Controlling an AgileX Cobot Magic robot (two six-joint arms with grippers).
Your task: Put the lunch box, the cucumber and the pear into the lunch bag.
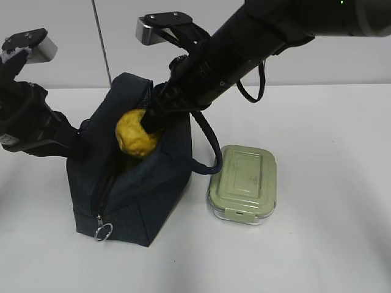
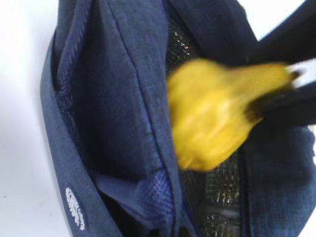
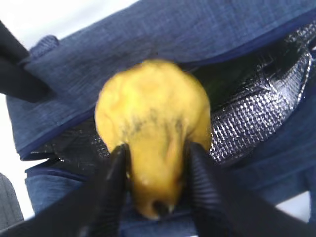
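Note:
My right gripper [image 1: 151,122] [image 3: 157,148] is letting go of the lumpy yellow pear [image 1: 135,134] [image 3: 148,108] just over the unzipped opening of the navy lunch bag [image 1: 146,189] [image 3: 173,29]. The pear also shows blurred in the left wrist view [image 2: 212,118]. A dark green shape [image 3: 219,84], apparently the cucumber, lies inside on the silvery lining. My left gripper [image 1: 76,143] is at the bag's left top edge, pinching its fabric [image 2: 163,197]; its fingertips are hidden. The lunch box [image 1: 243,180], with its sage-green lid, stands on the table right of the bag.
The bag's metal ring pull [image 1: 103,231] hangs at its near corner. The bag's navy handle strap loops down between the bag and the lunch box. The white table [image 1: 317,244] stretches to the front and right.

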